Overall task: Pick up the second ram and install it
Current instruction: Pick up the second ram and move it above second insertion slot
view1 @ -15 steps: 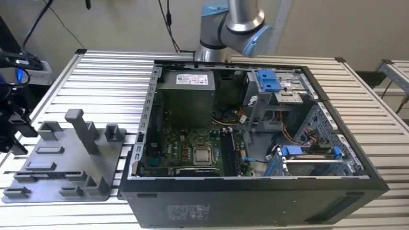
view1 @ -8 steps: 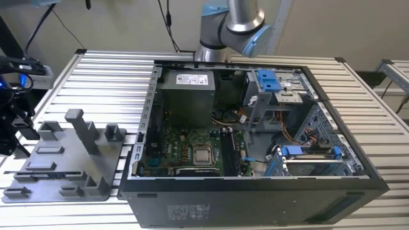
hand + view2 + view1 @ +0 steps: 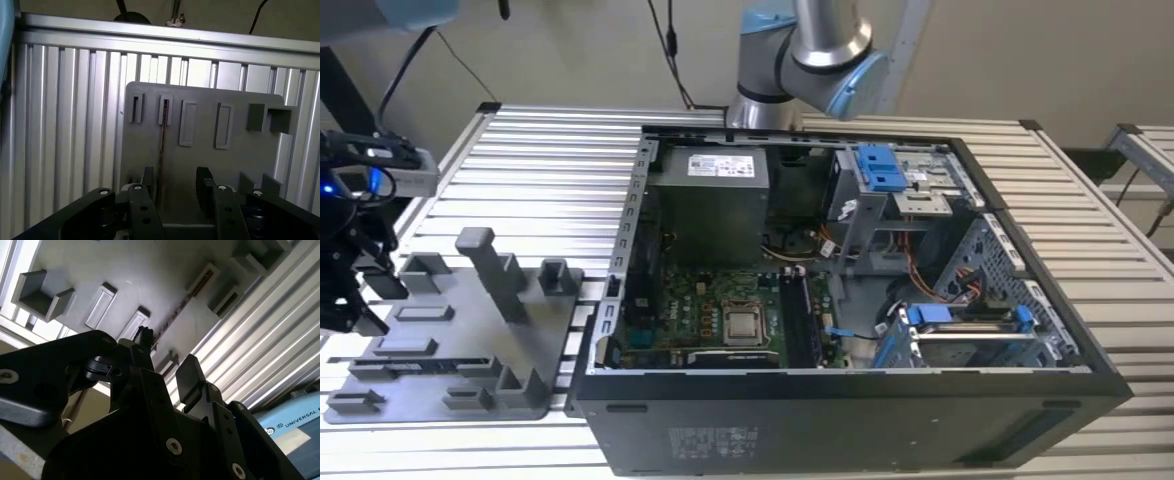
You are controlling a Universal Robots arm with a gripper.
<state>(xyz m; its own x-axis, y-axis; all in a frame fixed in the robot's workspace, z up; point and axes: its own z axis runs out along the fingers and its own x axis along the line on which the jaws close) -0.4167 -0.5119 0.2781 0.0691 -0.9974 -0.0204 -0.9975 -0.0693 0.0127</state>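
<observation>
The second ram (image 3: 161, 145) stands on edge in a slot of the grey tray (image 3: 240, 155), and shows as a thin dark line in both wrist views. My gripper (image 3: 176, 181) hangs open over the tray. The stick runs between the two fingers, close beside one finger (image 3: 148, 177) and apart from the other. In the second wrist view the ram (image 3: 177, 307) leads up to the gripper (image 3: 167, 356). In the exterior view the gripper (image 3: 360, 290) is at the far left, above the tray (image 3: 454, 340).
An open computer case (image 3: 854, 300) lies at the middle of the ribbed metal table (image 3: 547, 160), with a green motherboard (image 3: 707, 320) inside. The arm's base (image 3: 801, 60) stands behind the case. Upright posts (image 3: 487, 270) rise from the tray.
</observation>
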